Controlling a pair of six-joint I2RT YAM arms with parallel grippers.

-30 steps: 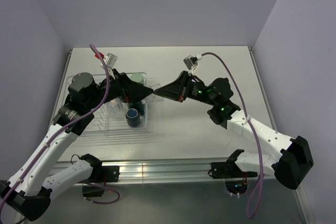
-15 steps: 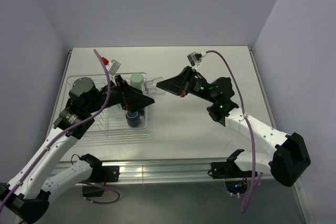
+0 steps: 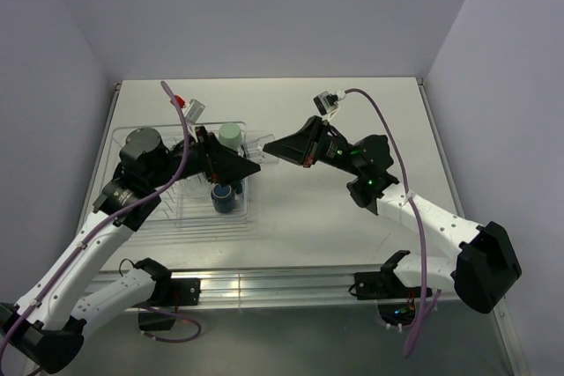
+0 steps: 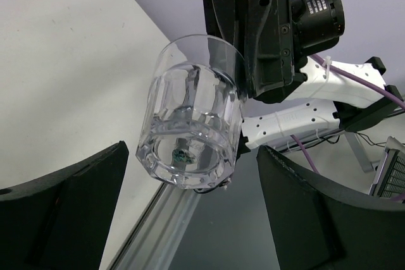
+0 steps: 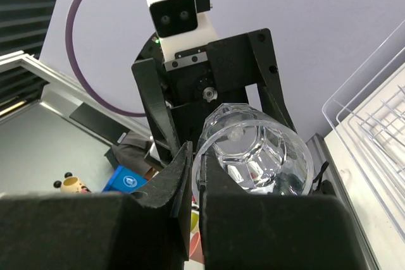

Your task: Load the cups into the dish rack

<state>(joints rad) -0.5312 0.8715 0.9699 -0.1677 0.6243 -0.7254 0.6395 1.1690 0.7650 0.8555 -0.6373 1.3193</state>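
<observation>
A clear tumbler hangs in the air above the right edge of the dish rack, lying on its side. My right gripper is shut on its rim wall, one finger inside and one outside. In the left wrist view the clear tumbler points its base at the camera. My left gripper is open, with a finger on each side of the base and a gap to both. A mint green tumbler and a navy mug stand in the rack.
The rack's clear wire edge shows at the right of the right wrist view. The two arms meet tip to tip over the table's middle left. A metal rail runs along the near edge.
The right gripper has held the clear tumbler nearly still. The left gripper's fingers have narrowed around the tumbler's base.
</observation>
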